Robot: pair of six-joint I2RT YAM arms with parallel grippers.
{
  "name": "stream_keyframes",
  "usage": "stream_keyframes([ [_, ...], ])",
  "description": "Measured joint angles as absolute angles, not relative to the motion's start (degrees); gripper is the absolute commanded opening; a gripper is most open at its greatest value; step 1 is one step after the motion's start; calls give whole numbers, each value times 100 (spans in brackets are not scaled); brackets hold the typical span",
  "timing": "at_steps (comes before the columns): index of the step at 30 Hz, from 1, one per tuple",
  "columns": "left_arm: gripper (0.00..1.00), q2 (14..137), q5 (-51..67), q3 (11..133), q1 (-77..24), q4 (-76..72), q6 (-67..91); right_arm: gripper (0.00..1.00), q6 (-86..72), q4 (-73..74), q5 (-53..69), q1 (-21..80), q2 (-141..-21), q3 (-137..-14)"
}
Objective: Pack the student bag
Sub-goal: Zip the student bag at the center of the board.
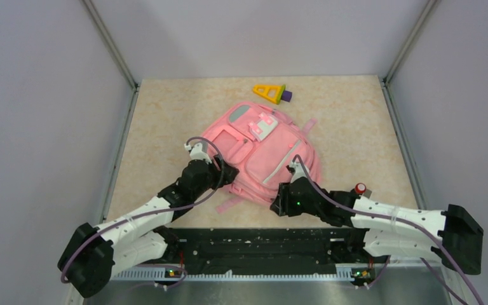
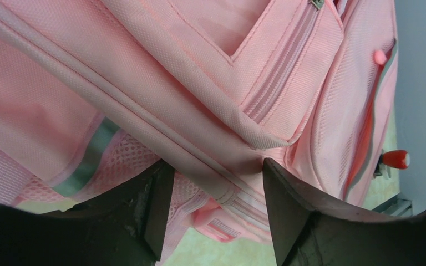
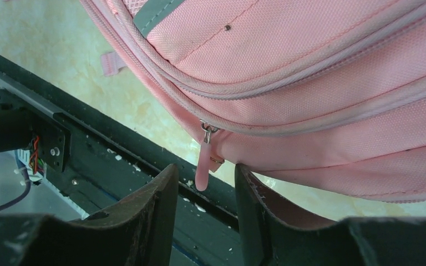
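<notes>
The student bag [image 1: 264, 155] lay front-up in the middle of the counter [image 1: 159, 114], its lower end toward the near edge. The left fingers [image 2: 152, 205] stood apart astride a zipped seam on the bag's left side. They pinched nothing, and were likely there to steady the fabric. The right fingers [image 3: 158, 210] stood narrowly apart at the near-right corner, the zipper pull [image 3: 202, 169] hanging into their gap, unclamped. They were apparently lined up to seize it and open the bag. A yellow toy [image 1: 269, 93] lay near the far edge.

Top view high behind, wrist views close up, all sharing student bag [image 1: 257, 166]
</notes>
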State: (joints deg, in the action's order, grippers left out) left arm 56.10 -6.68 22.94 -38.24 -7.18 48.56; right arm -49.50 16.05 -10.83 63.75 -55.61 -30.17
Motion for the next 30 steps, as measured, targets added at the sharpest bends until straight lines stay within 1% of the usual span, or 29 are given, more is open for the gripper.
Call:
stream_keyframes([
  [5, 59, 5721, -685, 2294, -3791, -742, 4856, 36, -4932, 1577, -1079, 6375, -5789, -3120],
  [9, 56, 5728, -687, 2294, -3785, -757, 4853, 32, -4928, 1540, -1085, 6375, -5802, -3120],
  [13, 57, 5730, -685, 2294, -3765, -755, 4853, 31, -4930, 1514, -1096, 6375, -5940, -3120],
  [15, 55, 5743, -685, 2294, -3765, -757, 4856, 28, -4923, 1487, -1111, 6375, -6025, -3120],
  [18, 47, 5793, -687, 2294, -3756, -779, 4858, 20, -4908, 1476, -1162, 6375, -6084, -3120],
  [21, 38, 5804, -698, 2281, -3741, -832, 4884, 5, -4866, 1479, -1238, 6377, -6090, -3120],
  [22, 32, 5804, -705, 2281, -3715, -840, 4888, 2, -4836, 1483, -1264, 6377, -6093, -3124],
  [23, 28, 5808, -705, 2281, -3686, -845, 4899, 0, -4801, 1500, -1280, 6379, -6099, -3142],
  [30, 0, 6001, -613, 2314, -3492, -1031, 5030, 0, -4475, 1802, -1389, 6405, -6189, -3494],
])
